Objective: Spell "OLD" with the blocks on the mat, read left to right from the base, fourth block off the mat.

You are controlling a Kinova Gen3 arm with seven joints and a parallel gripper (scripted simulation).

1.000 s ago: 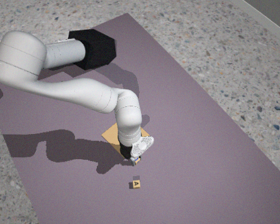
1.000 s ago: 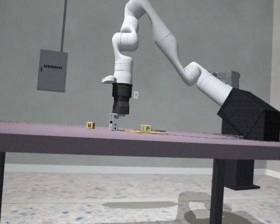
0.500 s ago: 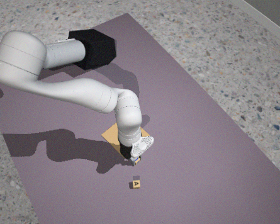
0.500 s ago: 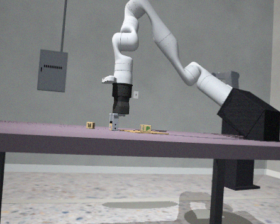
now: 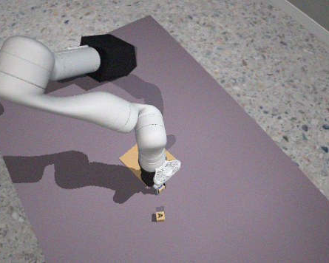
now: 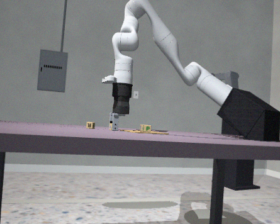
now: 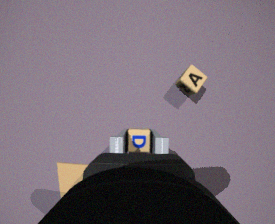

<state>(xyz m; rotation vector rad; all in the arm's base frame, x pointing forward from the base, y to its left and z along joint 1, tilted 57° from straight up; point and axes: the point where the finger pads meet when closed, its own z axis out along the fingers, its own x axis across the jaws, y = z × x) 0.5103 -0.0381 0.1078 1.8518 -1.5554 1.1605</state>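
My gripper (image 5: 160, 189) (image 6: 114, 127) (image 7: 138, 137) points straight down at table height, just off the mat's edge, and is shut on the D block (image 7: 139, 135). Both finger pads lie against the block's sides, and its blue D faces up. The A block (image 5: 160, 216) (image 6: 90, 125) (image 7: 192, 79) lies alone on the table, off the mat, with a black A on top. The tan mat (image 5: 129, 159) (image 6: 162, 133) (image 7: 68, 176) lies flat, partly hidden under the arm. A block with a green P on its side (image 6: 147, 128) stands on the mat; its top letter cannot be read. A fourth block is not visible.
The arm (image 5: 151, 138) (image 6: 124, 67) hangs over the mat and hides much of it in the top view. The black robot base (image 5: 116, 58) (image 6: 252, 114) stands at the far end of the mauve table (image 5: 225, 166) (image 6: 53, 133).
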